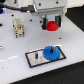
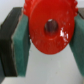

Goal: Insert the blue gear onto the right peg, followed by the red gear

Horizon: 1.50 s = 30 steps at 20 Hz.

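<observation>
In the exterior view the blue gear (image 1: 51,52) sits on the right end of the grey, black-rimmed base plate (image 1: 32,59), with the right peg sticking up through it. A thin dark peg (image 1: 38,53) stands bare on the plate's other half. The red gear (image 1: 51,25) hangs above the table behind the plate, held by my gripper (image 1: 51,22). In the wrist view the red gear (image 2: 49,27) fills the frame, hub hole facing the camera, clamped between the green pads (image 2: 20,42) of my gripper (image 2: 49,40).
A beige block with dark slots (image 1: 19,27) stands on the white table (image 1: 70,45) at the exterior view's left. The table edge runs along the bottom, with dark floor beyond the corners.
</observation>
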### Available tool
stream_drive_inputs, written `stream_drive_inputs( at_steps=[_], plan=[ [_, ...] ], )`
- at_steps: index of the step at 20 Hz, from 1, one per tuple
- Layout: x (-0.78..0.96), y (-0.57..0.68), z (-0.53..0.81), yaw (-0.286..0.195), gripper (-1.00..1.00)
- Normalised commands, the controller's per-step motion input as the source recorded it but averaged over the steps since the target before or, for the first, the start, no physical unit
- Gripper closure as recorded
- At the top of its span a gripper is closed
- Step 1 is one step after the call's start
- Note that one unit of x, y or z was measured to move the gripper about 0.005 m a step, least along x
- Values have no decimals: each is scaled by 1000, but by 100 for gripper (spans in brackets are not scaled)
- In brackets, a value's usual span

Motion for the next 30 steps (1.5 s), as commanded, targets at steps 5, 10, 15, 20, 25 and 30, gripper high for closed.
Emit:
stream_drive_inputs(
  at_steps=[5,10,15,20,25,30],
  plan=[
    [810,-101,171,0,100],
    [685,-88,66,0,100],
    [629,-65,-8,0,100],
    [158,14,-180,0,100],
    [13,-68,-132,0,100],
    [11,-12,77,0,100]
  ],
)
